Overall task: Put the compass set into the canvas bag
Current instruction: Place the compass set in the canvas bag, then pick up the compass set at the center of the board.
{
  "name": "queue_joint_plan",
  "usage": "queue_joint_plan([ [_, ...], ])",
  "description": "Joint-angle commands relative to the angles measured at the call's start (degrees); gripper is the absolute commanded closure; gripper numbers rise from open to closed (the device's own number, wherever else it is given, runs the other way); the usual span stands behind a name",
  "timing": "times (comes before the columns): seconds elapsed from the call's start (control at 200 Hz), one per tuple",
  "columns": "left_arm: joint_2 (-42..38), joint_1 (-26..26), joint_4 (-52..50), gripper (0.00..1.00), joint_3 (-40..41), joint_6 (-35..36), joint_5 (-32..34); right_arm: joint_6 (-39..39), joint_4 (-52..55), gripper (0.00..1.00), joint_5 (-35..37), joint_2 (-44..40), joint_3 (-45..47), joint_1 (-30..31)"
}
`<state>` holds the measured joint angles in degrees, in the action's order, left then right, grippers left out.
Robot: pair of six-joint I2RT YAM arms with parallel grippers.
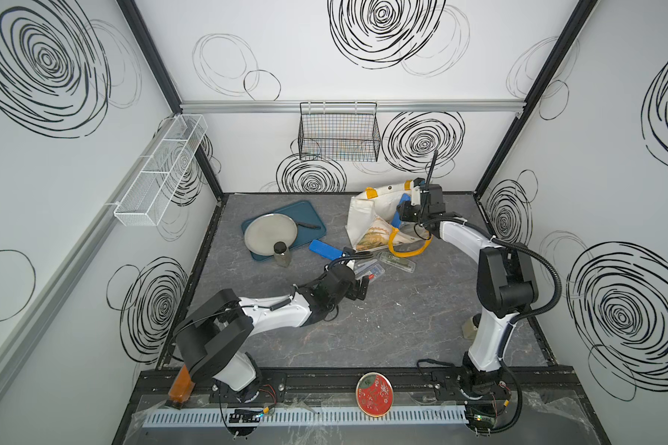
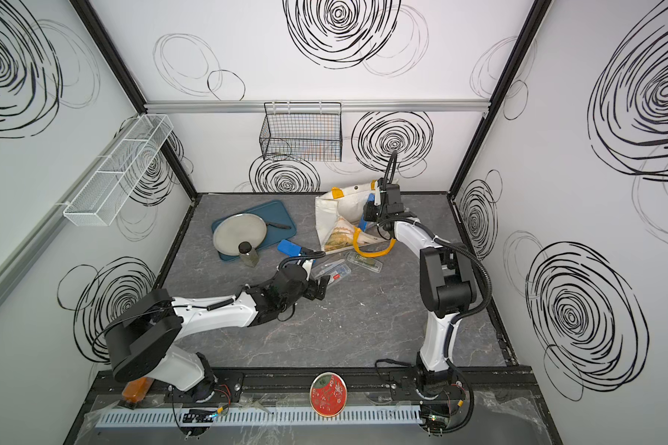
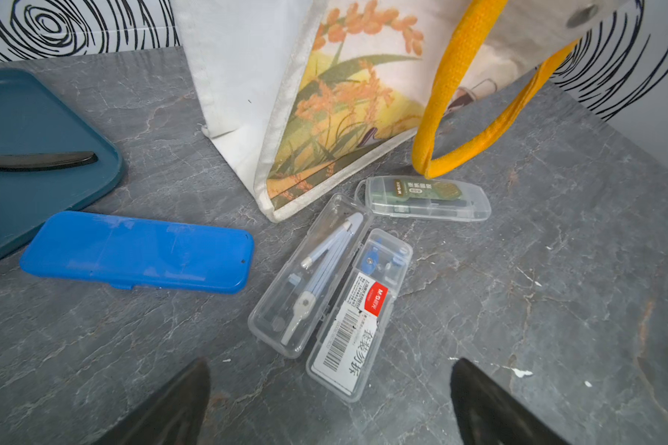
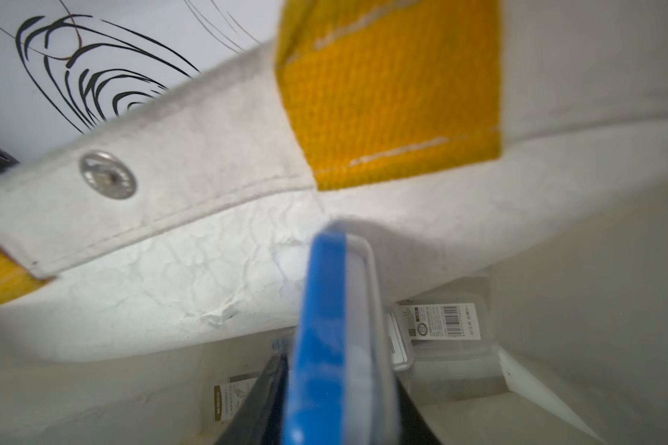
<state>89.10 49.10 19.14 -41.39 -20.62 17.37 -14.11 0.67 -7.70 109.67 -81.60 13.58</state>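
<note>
Two blue cases (image 3: 136, 252) (image 4: 321, 327), one canvas bag (image 1: 357, 219), one tray (image 1: 286, 206), one plate (image 1: 270, 233).

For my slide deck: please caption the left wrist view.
Open left gripper poised before a clear compass case lying beside the canvas bag, a blue case nearby.

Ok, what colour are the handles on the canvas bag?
Yellow, a woven strap. The handles of the canvas bag show best in the left wrist view.
</note>
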Motion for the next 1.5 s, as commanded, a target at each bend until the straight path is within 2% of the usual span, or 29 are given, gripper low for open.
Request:
queue_joint_plan([
  [0.0, 1.2, -1.0, -0.5, 0.01, -2.2, -0.9, 0.1, -0.1, -0.4, 0.56, -1.9, -4.0, -2.8, -0.1],
  [0.135, 2.2, -1.2, -1.2, 0.01, -3.3, 0.1, -0.8, 1.7, -0.1, 0.48, -4.0, -8.1, -2.7, -0.3],
  [0.22, 3.0, -1.3, -2.6, 0.01, -4.7, 1.4, -2.0, 3.8, 0.6, 0.43, -7.8, -10.8, -2.7, -0.3],
  [0.31, 4.5, -1.3, -5.3, 0.01, -7.0, 2.9, -3.4, 5.6, 2.3, 0.41, -11.9, -13.6, -2.1, -0.4],
  [0.41, 6.6, -1.2, -9.0, 0.00, -9.7, 2.6, -2.8, 5.3, 3.8, 0.41, -13.1, -17.6, 1.5, -0.4],
  [0.575, 10.5, 0.0, -13.5, 0.01, -13.4, 2.9, -2.1, 3.3, 1.0, 0.40, -11.8, -28.4, 15.3, -0.5],
  [0.766, 15.5, 0.7, -16.3, 0.02, -17.6, 4.0, -3.5, -0.3, 0.7, 0.39, -2.0, -42.3, 27.8, -0.8],
  [0.921, 19.6, 0.7, -18.7, 0.03, -21.6, 4.6, -4.8, -2.3, -0.2, 0.40, 2.4, -50.3, 34.3, -1.1],
  [1.066, 23.0, 1.1, -21.7, 0.05, -25.2, 4.5, -6.5, -2.7, 0.4, 0.40, 1.7, -52.3, 35.5, -1.0],
  [1.251, 26.0, 3.1, -27.2, 0.06, -29.1, 6.4, -7.5, -3.9, -0.1, 0.40, -1.3, -50.2, 35.5, -0.9],
  [1.496, 28.7, 4.2, -32.4, 0.07, -32.2, 5.9, -9.5, -5.0, -2.3, 0.40, -1.7, -49.5, 36.2, -1.0],
])
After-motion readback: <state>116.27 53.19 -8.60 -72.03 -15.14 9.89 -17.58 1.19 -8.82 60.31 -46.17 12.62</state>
